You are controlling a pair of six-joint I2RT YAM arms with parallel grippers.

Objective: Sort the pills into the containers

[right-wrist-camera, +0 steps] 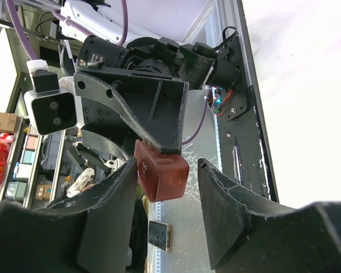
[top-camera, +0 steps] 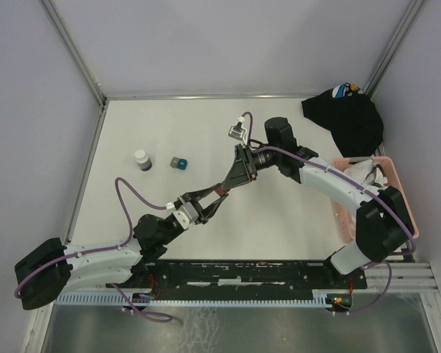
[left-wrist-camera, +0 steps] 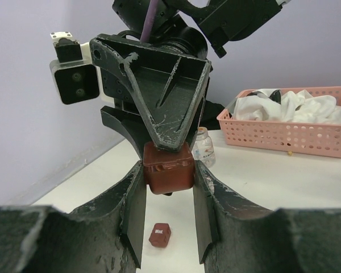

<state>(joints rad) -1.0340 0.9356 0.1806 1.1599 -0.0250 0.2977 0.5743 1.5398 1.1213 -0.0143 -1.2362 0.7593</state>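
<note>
- Mid-table, the two arms meet nose to nose. The left fingers are clamped on a dark-red box, one finger pressed to each side, holding it up off the table.
- The right fingers stand apart, straddling that same box from the opposite side. In the right wrist view one finger sits against the box, and the other shows a sliver of gap.
- From above, the held box is only a small reddish spot where the two sets of fingers cross, roughly at the table's centre.
- Below the held box, a second dark-red box lies on the table with pale lettering on one face. It touches neither set of fingers.
- Just beyond the left fingers, a clear vial stands upright on the table. Its top shows beside the dark fingers.
- Toward the left edge, a white-capped bottle stands upright. A small teal-and-grey block sits near it on the side toward the table's middle, the two apart.
- Along the right edge is a pink slatted basket with white cloth bundled inside.
- In the far right corner, a black garment lies in a heap.
</note>
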